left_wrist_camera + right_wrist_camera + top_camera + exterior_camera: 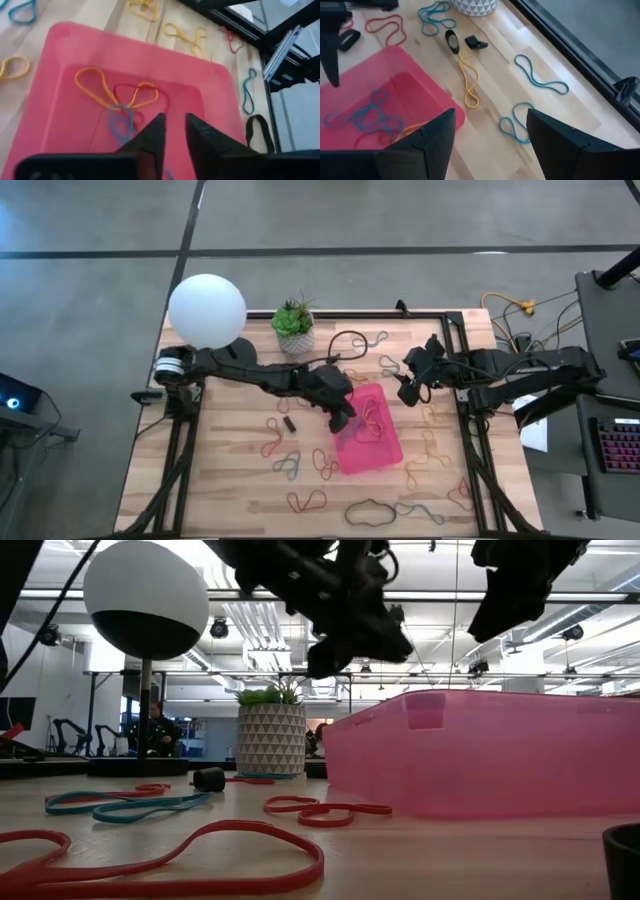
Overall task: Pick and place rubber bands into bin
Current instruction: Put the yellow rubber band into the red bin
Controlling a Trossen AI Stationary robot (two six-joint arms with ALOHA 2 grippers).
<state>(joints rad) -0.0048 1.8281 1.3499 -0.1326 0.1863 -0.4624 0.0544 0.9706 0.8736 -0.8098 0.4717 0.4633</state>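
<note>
High view: the pink bin [385,452] is seen on the wooden table [230,470], right of centre, with a few rubber bands [372,422] lying inside it. More bands are scattered on the wood around it. The left gripper [340,418] is held over the bin's left edge. The right gripper [408,388] is held above the table just beyond the bin's far right corner. A potted plant [294,328] and a white globe lamp [207,310] are seen at the far side.

Low view: the bin [480,755] is seen at the right, red bands [170,855] in front.

Left wrist view: the left gripper [174,131] is seen with its fingers slightly apart and nothing between them, above yellow, red and blue bands [117,97] in the bin.

Right wrist view: the right gripper [490,131] is seen spread wide and empty, over the wood beside the bin's corner, with a blue band just ahead between its fingertips.
</note>
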